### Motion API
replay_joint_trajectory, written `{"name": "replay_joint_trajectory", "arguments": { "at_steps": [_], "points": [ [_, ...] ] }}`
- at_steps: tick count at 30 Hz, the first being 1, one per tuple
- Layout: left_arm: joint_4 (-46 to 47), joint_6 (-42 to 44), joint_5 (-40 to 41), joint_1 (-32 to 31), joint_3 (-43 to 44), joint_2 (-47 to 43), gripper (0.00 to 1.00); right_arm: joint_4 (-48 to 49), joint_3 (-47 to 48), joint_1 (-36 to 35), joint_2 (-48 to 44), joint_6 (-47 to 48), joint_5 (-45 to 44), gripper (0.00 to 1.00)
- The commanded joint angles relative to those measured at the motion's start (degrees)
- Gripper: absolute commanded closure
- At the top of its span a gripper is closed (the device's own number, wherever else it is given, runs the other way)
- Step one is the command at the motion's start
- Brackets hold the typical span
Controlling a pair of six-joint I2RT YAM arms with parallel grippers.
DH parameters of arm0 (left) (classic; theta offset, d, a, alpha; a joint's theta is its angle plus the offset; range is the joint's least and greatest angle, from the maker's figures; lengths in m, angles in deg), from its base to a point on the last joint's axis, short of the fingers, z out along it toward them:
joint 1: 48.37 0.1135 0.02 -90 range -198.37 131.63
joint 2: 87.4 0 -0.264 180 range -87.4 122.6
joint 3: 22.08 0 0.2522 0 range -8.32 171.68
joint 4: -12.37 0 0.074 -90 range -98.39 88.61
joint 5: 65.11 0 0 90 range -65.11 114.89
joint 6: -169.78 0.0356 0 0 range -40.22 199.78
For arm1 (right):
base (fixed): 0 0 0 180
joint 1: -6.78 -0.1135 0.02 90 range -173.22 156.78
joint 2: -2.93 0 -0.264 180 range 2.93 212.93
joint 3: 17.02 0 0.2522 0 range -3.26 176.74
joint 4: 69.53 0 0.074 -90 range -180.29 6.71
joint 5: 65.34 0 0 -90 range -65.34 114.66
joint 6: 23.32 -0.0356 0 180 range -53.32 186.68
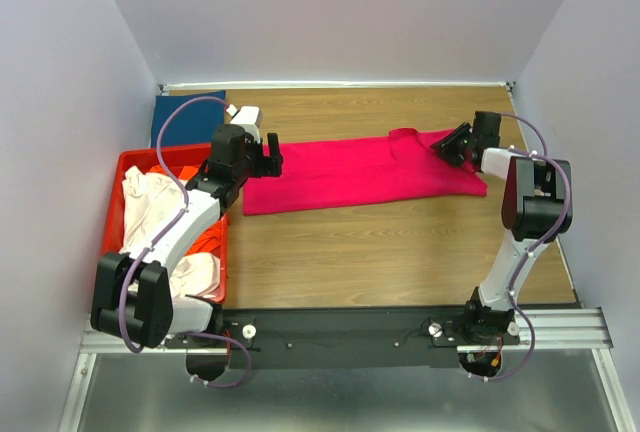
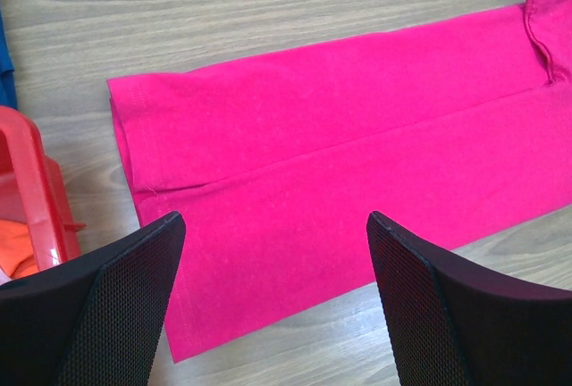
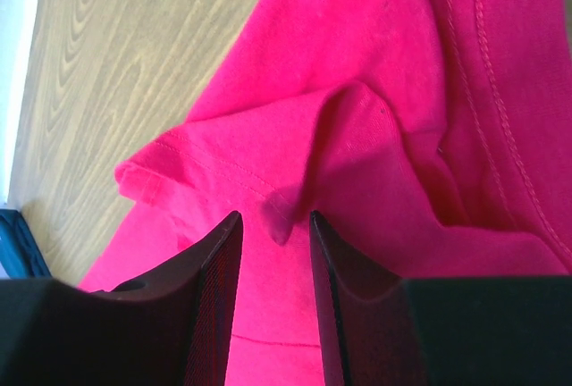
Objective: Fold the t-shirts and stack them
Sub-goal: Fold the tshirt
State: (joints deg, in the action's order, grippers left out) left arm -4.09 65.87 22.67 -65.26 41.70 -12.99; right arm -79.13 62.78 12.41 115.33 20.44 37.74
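The pink shirt (image 1: 350, 167) lies across the table (image 1: 400, 242), already folded into a long strip. The left gripper (image 2: 273, 221) hangs spread wide over its left hem (image 2: 134, 136); the right gripper (image 3: 275, 216) sits narrow about a fold by the collar (image 1: 405, 134), grip unclear. Next, I judge: pinch both ends, fold crosswise.

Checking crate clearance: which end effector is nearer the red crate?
Left. The left end effector hovers beside the red crate, over the pink t-shirt; the right end effector is across the table at its collar end.
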Motion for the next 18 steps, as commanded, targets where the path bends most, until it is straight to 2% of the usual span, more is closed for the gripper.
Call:
{"name": "replay_joint_trajectory", "arguments": {
  "at_steps": [1, 9, 10, 12, 13, 16, 18],
  "points": [
    [0.0, 0.7, -0.9, -0.1, 0.6, 0.8, 0.1, 3.0, -0.8, 0.3, 2.1, -1.2, -0.3, 0.57],
    [-0.4, 0.7, -0.5, -0.1, 0.7, 1.1, 0.1, 4.7, -1.0, 0.2, 2.7, -2.2, 1.2, 0.68],
    [-0.5, 0.7, -0.6, -0.1, 0.6, 1.0, 0.1, 4.7, -1.0, 0.3, 2.6, -2.0, 1.2, 0.74],
    [-0.6, 0.8, -0.7, -0.1, 0.8, 1.2, 0.1, 4.6, -1.4, 0.2, 1.7, -1.6, 0.9, 0.81],
    [-0.6, 0.9, -0.7, -0.1, 0.8, 1.3, 0.1, 4.6, -1.8, 0.2, 0.7, -1.1, 0.4, 0.88],
    [-0.6, 0.8, -0.6, -0.1, 0.7, 1.3, 0.1, 4.5, -2.3, 0.3, -1.6, 0.7, -0.2, 0.97],
    [-0.7, 0.8, -0.7, -0.1, 0.8, 1.3, 0.1, 4.4, -2.8, 1.0, -2.5, 1.7, 0.4, 0.99]
  ]
}}
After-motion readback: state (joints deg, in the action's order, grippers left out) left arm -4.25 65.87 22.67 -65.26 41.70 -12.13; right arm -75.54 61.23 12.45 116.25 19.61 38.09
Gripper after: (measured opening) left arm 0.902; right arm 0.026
